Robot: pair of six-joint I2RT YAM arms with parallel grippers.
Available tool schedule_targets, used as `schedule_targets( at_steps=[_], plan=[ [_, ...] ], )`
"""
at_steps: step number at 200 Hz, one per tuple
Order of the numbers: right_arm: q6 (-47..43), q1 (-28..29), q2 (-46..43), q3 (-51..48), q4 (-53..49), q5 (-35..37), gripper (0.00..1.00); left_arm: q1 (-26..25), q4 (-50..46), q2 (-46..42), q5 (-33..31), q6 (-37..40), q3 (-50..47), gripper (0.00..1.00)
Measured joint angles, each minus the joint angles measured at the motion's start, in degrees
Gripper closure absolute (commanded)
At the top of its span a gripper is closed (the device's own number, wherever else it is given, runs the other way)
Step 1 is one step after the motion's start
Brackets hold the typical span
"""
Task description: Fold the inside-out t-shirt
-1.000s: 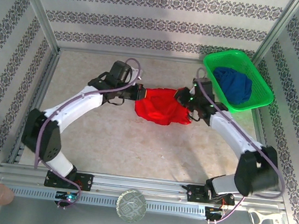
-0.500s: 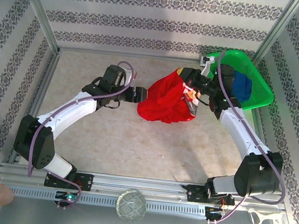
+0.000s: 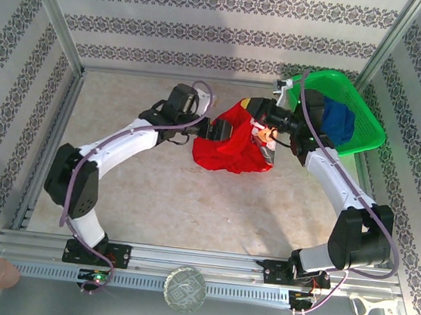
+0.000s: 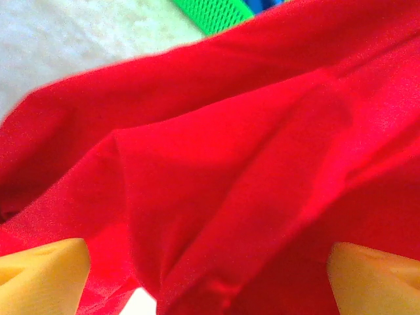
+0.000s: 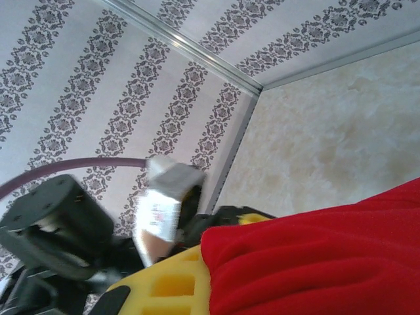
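Softness decides it: the light, limp red t-shirt [image 3: 230,151] droops from the clenched right hand [image 3: 262,128], so the released left hand [image 3: 218,130] should likely pinch a hem edge, not bunched folds.

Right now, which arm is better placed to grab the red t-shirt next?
Left, probably. The left gripper is open with the red t-shirt right in front of it; the right gripper is shut on the t-shirt, holding it up.

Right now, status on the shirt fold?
Left gripper open at left edge of t-shirt. Right gripper shut on t-shirt, holding its right side up. T-shirt bunched, not folded. Green basket close beside right arm.
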Motion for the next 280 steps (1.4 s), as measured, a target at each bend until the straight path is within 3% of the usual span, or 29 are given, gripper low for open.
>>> schedule_targets(
  at_steps=[13,23,36,52,71,90,122,140,146,154,172,192,242,280],
  plan=[
    [0.00,0.09,0.00,0.00,0.00,-0.42,1.00,-0.22,-0.13,2.67,0.02,0.48,1.29,0.08],
    [0.00,0.07,0.00,0.00,0.02,-0.63,1.00,-0.22,-0.13,4.39,-0.09,0.81,2.51,0.15],
    [-0.02,0.07,0.00,-0.02,-0.02,-0.76,1.00,-0.20,-0.13,6.32,-0.42,1.33,4.24,0.38],
    [-0.02,-0.15,-0.13,-0.61,0.31,-0.74,1.00,0.24,0.50,7.56,-0.20,0.92,5.38,0.77],
    [-0.09,-1.27,-1.03,-3.13,0.37,-0.72,1.00,1.55,2.60,7.34,1.44,-0.50,5.09,1.00],
    [-0.52,-2.84,-1.68,-6.32,0.35,0.52,1.00,4.31,6.34,5.42,5.53,-2.80,3.13,1.00],
    [-1.66,-2.40,1.31,-8.66,0.55,6.38,0.99,8.04,16.74,1.25,17.94,-11.72,0.22,1.00],
    [-2.08,-0.61,5.64,-7.93,1.22,9.90,0.52,7.93,27.41,0.61,23.96,-21.24,-1.90,1.00],
    [-2.25,0.13,7.17,-7.32,0.96,11.17,0.43,7.78,32.00,0.87,25.46,-25.18,-2.71,1.00],
    [-2.56,0.98,9.46,-6.25,0.04,12.50,0.37,7.78,37.99,1.62,27.15,-30.47,-3.26,1.00],
    [-3.52,2.03,11.96,-5.18,-2.54,15.04,0.35,7.85,50.31,4.31,28.83,-41.29,-3.26,1.00],
    [-4.15,1.75,8.48,-5.92,-6.34,17.40,0.36,7.85,56.59,6.27,29.55,-47.82,-3.26,1.00],
    [-7.30,-2.45,-16.90,-8.17,-17.42,22.25,0.38,7.85,57.99,6.34,30.23,-49.22,-3.23,1.00],
    [-10.67,2.45,-20.39,-3.39,-20.02,22.08,0.35,7.85,58.01,6.34,30.25,-49.22,-3.21,1.00]
  ],
)
